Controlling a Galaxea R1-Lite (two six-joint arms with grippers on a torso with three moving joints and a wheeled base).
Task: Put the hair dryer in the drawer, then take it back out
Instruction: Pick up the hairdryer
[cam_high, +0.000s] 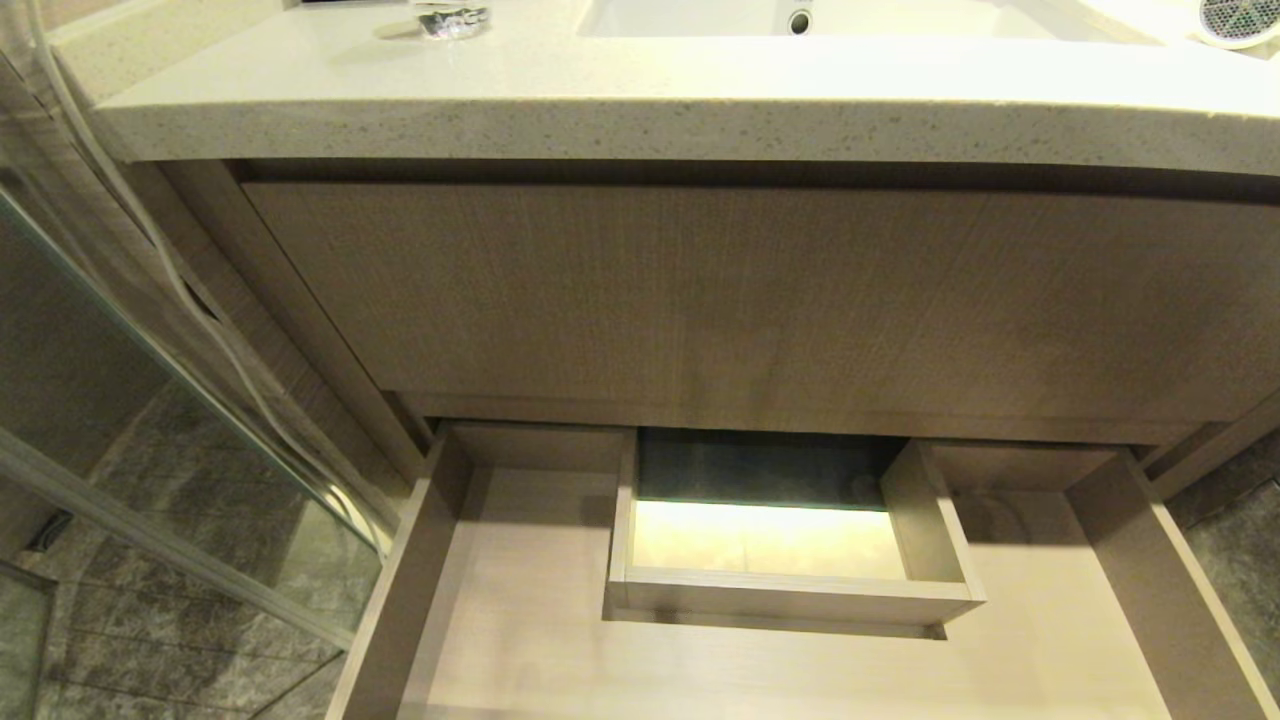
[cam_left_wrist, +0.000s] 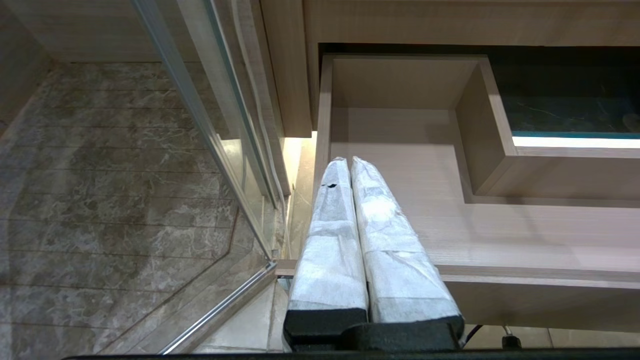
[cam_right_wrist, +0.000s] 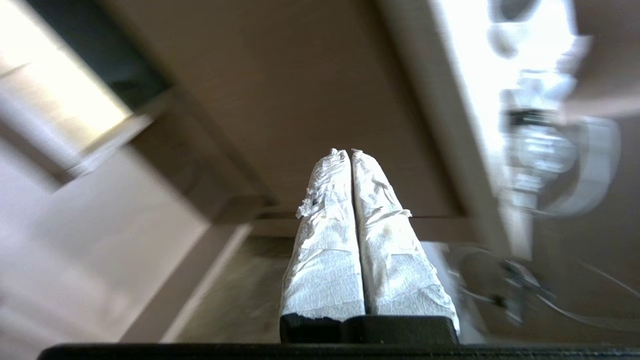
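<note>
My right end effector (cam_right_wrist: 348, 151), closed and empty, sat below the hair dryer (cam_high: 1240, 18) on the tabletop's (cam_high: 640, 100) right end, nearer it than my left.

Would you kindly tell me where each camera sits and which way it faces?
Head: above, facing down at the counter and open drawer; no arm shows.
Left wrist: behind the shut left hand, over the drawer's corner.
Right wrist: behind the shut right hand, facing the cabinet front.
Head and left wrist share the drawer.
</note>
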